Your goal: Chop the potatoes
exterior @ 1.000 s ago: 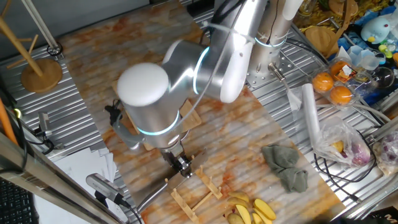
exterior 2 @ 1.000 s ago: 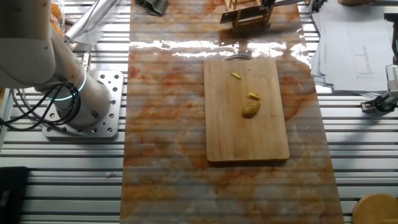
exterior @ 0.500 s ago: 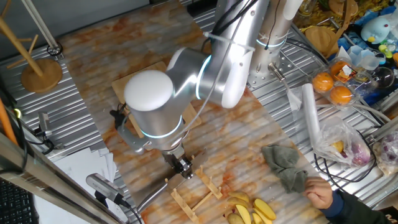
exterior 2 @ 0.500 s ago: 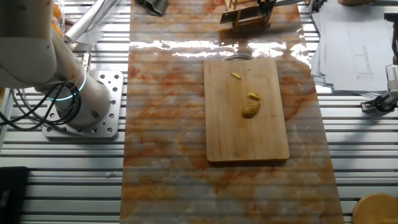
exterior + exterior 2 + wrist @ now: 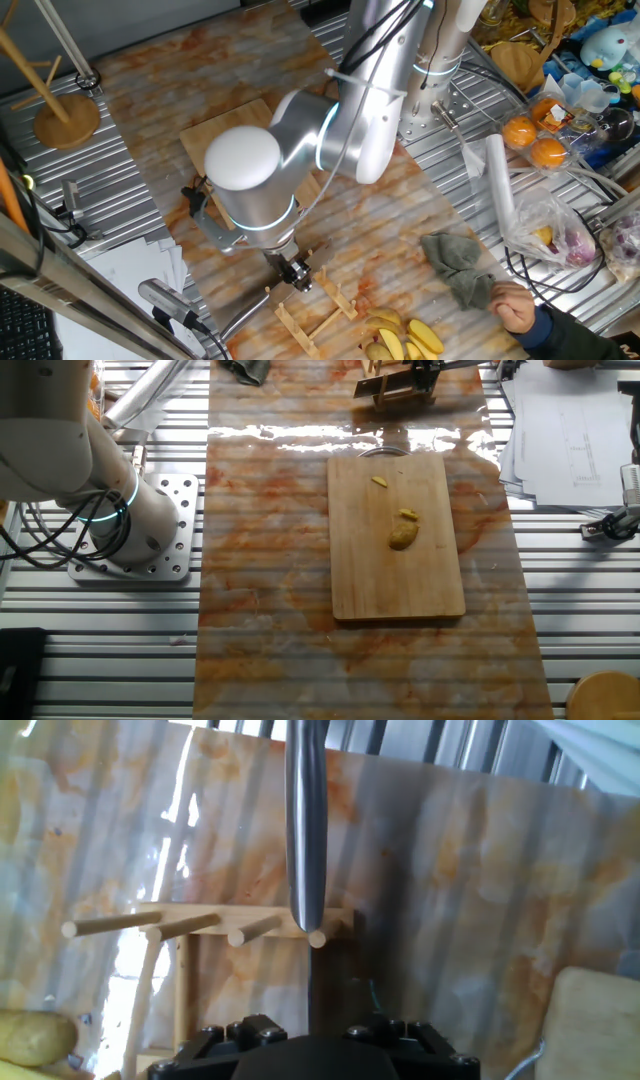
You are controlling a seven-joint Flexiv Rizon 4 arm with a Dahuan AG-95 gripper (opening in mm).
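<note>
While the arm's big white joint fills the middle of one fixed view, the gripper (image 5: 293, 272) sits at its 6 o'clock, just beside a wooden peg rack (image 5: 318, 305); whether it is clenched cannot be told here. A grey rag (image 5: 458, 266) lies at 3 o'clock, round orange fruits (image 5: 533, 140) toward 2.

From the other fixed view, the potato lump (image 5: 402, 536) rests mid-board on the bamboo cutting board (image 5: 396, 595) — one thin slice (image 5: 408, 514) just at its 12 o'clock, another slice (image 5: 379, 482) farther toward 11.

Looking along the fingers, the hand view shows a metal handle (image 5: 304, 825) running up to 12 o'clock, its end over the rack's pegs — the grip itself is hidden.
</note>
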